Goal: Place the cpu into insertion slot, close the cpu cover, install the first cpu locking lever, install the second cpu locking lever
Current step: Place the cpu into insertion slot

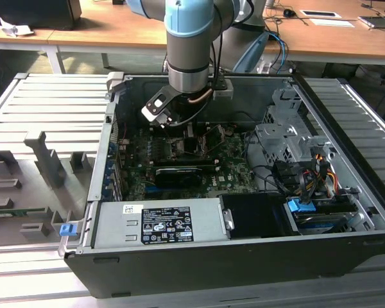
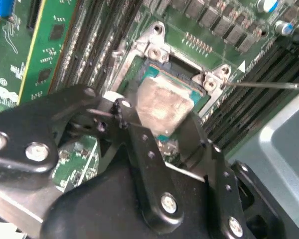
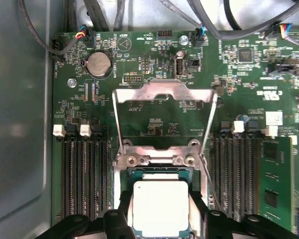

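Cpu is sitting squarely over the insertion slot, with the fingers of my gripper clenching its opposite edges so it is lying level. I cannot tell whether it is seated. Behind it the cpu cover is standing swung back, leaving the socket open.

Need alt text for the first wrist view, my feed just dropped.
The tool grips the cpu by two sides at the slot; whether it is seated is unclear. Beyond it the cover is swung open over the green board, with memory slots on either side.
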Robot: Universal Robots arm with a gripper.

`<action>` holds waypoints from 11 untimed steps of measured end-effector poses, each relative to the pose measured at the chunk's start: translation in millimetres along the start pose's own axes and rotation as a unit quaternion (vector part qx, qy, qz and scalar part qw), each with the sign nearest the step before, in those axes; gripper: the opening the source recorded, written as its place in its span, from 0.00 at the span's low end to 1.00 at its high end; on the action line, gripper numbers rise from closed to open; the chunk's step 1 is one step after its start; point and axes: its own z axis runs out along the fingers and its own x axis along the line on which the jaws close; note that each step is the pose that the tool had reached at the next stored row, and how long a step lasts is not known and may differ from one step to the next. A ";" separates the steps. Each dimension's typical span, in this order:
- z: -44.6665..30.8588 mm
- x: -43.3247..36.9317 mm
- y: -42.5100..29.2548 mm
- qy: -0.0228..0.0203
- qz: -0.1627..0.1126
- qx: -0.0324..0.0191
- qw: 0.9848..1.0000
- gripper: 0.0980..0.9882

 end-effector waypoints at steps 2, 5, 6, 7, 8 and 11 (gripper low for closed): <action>-3.4 -0.1 0.1 0.000 0.000 0.000 1.000 0.56; -13.6 0.1 0.7 0.000 0.001 0.001 1.000 0.47; -13.9 0.1 0.7 0.000 0.002 0.001 1.000 0.40; -14.1 0.1 0.7 0.000 0.002 0.001 1.000 0.26; -14.3 0.1 0.7 0.000 0.002 0.001 1.000 0.26; -14.8 0.1 0.7 -0.001 0.002 0.001 1.000 0.06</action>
